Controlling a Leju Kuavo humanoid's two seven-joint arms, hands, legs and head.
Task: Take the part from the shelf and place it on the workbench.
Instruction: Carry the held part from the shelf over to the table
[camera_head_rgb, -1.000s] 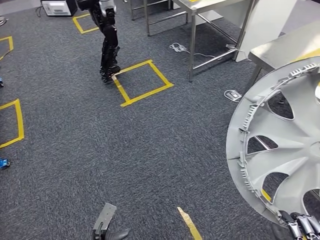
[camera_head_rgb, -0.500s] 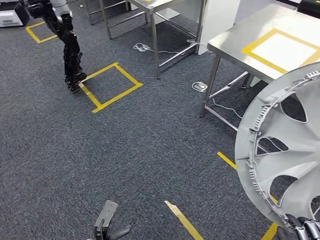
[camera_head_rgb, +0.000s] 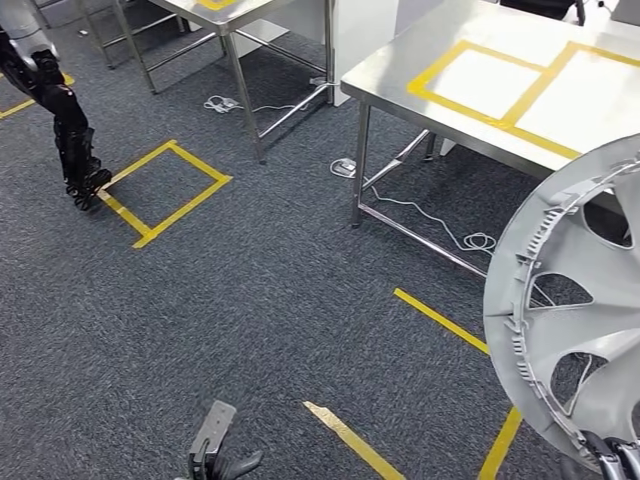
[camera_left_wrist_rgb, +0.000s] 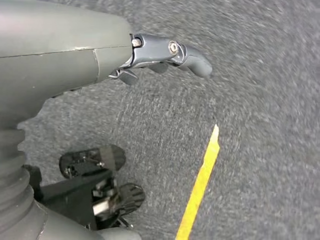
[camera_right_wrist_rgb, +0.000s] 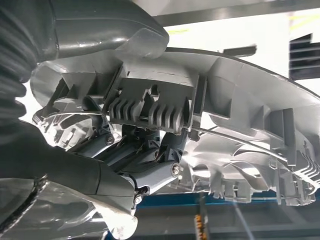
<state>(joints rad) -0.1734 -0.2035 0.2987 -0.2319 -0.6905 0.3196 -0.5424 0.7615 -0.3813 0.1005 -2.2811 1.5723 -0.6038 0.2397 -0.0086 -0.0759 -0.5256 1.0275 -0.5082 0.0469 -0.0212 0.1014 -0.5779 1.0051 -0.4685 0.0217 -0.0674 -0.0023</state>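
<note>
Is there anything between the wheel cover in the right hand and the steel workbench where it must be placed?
Nothing visible blocks the way. The right hand holds the wheel cover by its lower rim, still short of the workbench. The taped squares on its top are bare. Only a cable lies on the floor beneath it.

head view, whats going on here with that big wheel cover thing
The robot's right hand holds a large grey plastic wheel cover by its lower rim, upright. Ahead stands a steel workbench marked with yellow tape squares; the cover is not yet on it. The left hand hangs over grey carpet, holding nothing.
</note>
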